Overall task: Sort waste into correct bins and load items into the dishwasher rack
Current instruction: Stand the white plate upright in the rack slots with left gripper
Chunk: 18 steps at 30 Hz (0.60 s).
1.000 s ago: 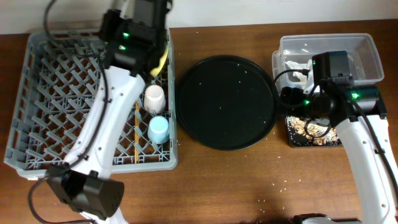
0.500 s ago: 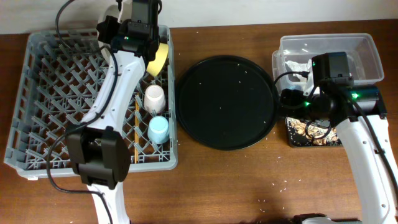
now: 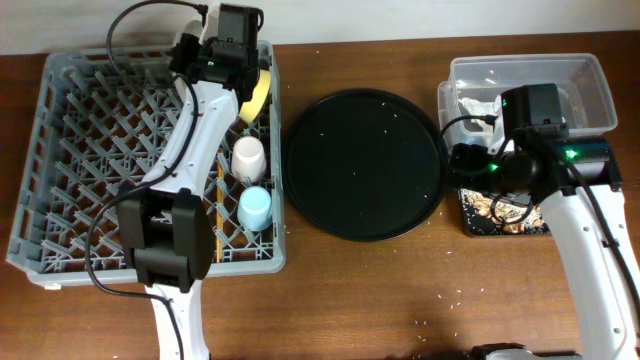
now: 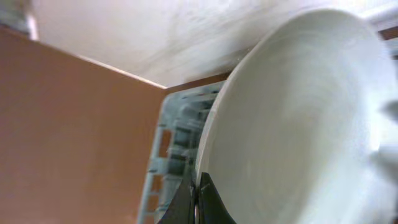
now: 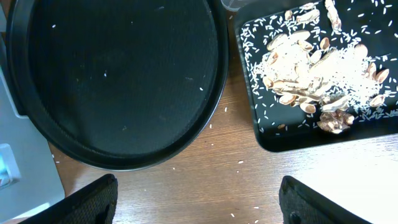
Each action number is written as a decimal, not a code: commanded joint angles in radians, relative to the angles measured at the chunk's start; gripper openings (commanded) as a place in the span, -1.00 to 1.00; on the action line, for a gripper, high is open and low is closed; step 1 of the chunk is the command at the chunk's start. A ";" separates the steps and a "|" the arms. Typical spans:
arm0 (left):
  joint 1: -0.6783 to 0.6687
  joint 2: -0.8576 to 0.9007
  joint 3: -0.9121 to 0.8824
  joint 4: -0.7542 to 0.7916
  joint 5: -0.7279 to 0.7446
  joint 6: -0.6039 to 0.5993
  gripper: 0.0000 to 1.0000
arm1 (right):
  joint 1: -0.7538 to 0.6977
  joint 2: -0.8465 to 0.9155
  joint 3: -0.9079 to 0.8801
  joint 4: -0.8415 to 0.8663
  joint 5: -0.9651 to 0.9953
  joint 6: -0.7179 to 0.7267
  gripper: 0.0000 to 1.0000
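Observation:
My left gripper (image 4: 198,199) is shut on the rim of the pale grey-white plate (image 4: 298,124), held on edge over the back right of the grey dishwasher rack (image 3: 60,150). In the overhead view the left gripper (image 3: 228,45) hides the plate. The yellow bowl (image 3: 256,92), white cup (image 3: 248,157) and light-blue cup (image 3: 255,207) sit along the rack's right side. My right gripper (image 5: 199,199) is open and empty over bare table. The black tray (image 5: 261,134) holds food scraps (image 5: 311,68). The clear tub (image 3: 590,75) holds white napkins (image 3: 475,100).
A large round black tray (image 3: 365,165) with a few rice grains lies between the rack and the bins. A thin orange-brown stick (image 3: 218,215) lies in the rack beside the cups. Rice grains are scattered on the wooden table (image 3: 420,300).
My left gripper has moved down toward the rack with the plate, and the arm has swung round behind it. The right arm has not moved.

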 commanded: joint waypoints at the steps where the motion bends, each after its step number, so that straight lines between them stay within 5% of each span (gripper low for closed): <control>1: 0.006 0.011 0.002 0.000 0.158 -0.004 -0.85 | -0.003 0.002 0.007 -0.004 0.002 -0.010 0.68; 3: 0.006 0.011 0.002 0.000 0.187 -0.003 -0.22 | -0.003 0.002 0.007 -0.004 0.002 -0.010 0.68; 6: 0.006 0.011 0.002 -0.007 0.242 -0.003 0.49 | -0.003 0.002 0.007 -0.004 0.002 -0.011 0.68; 7: 0.006 0.011 0.002 -0.007 0.241 -0.003 0.58 | -0.003 0.002 0.007 -0.003 0.002 -0.010 0.68; 18: -0.037 -0.079 0.131 -0.175 0.248 -0.086 0.73 | -0.003 0.002 0.007 0.001 0.002 -0.011 0.68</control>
